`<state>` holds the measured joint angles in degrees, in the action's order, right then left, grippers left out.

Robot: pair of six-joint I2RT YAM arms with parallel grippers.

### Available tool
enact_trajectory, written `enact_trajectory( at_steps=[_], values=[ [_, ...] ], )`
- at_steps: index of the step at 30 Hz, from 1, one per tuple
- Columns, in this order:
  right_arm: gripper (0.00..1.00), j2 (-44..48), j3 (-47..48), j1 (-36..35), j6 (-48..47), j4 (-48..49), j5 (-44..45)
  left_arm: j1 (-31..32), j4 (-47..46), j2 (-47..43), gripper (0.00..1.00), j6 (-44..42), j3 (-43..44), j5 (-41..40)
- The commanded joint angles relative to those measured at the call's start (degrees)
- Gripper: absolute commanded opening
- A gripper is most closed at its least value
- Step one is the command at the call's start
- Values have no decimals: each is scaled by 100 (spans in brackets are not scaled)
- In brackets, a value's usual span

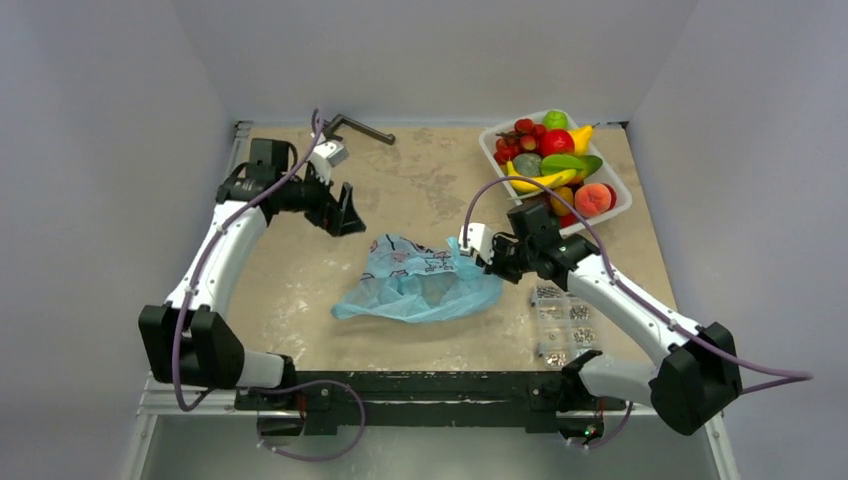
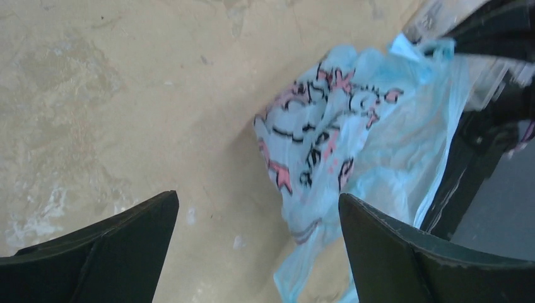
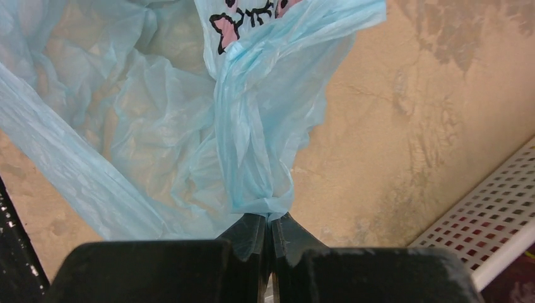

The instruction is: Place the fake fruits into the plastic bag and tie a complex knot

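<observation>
In the white tray [image 1: 623, 188] at the bench's far right corner sit the fake fruits [image 1: 553, 160]; the plastic bag [image 1: 415, 285] lies mid-bench, lengthwise left-right, my right gripper [image 3: 270, 221] pinching it, left gripper [image 2: 258, 197] spread.

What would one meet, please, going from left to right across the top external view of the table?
Left pincer, open → plastic bag → fake fruits in the white tray.

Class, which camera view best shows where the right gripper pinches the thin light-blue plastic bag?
The right wrist view: the right gripper is shut on a bunched fold of the thin light-blue plastic bag. The top view shows the whole bag, the pinch small. The left wrist view shows its printed side; the pinch is unclear.
</observation>
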<state>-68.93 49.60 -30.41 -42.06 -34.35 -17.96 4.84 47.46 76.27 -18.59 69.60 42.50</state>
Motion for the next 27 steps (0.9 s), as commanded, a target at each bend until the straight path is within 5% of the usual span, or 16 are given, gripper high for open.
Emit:
enact_trajectory(
  at_steps=[1, 6, 13, 14, 18, 24, 27],
  values=[
    [0, 355, -84, -3, -140, 641, -44, 191, -1104, 1218, 100, 2167, 628, 40],
    [0, 498, -204, -30, -248, 797, 41, 762, -313, 3131, 100, 2436, 1843, -126],
    [0, 629, -249, -69, -219, 875, 79, 1484, -77, 3087, 100, 2673, 638, 139],
    [0, 682, -326, -76, -259, 913, 66, 1520, -71, 3153, 92, 2812, 531, 290],
    [0, 734, -396, -80, -382, 939, 178, 1398, 76, 3322, 6, 3086, 814, 1191],
    [0, 1087, -543, -78, -797, 887, 215, 134, -1609, 1488, 0, 3400, 1114, 872],
    [0, 1282, -778, -84, -1026, 924, 244, 123, -1185, 924, 0, 1948, 1253, 307]
  ],
)
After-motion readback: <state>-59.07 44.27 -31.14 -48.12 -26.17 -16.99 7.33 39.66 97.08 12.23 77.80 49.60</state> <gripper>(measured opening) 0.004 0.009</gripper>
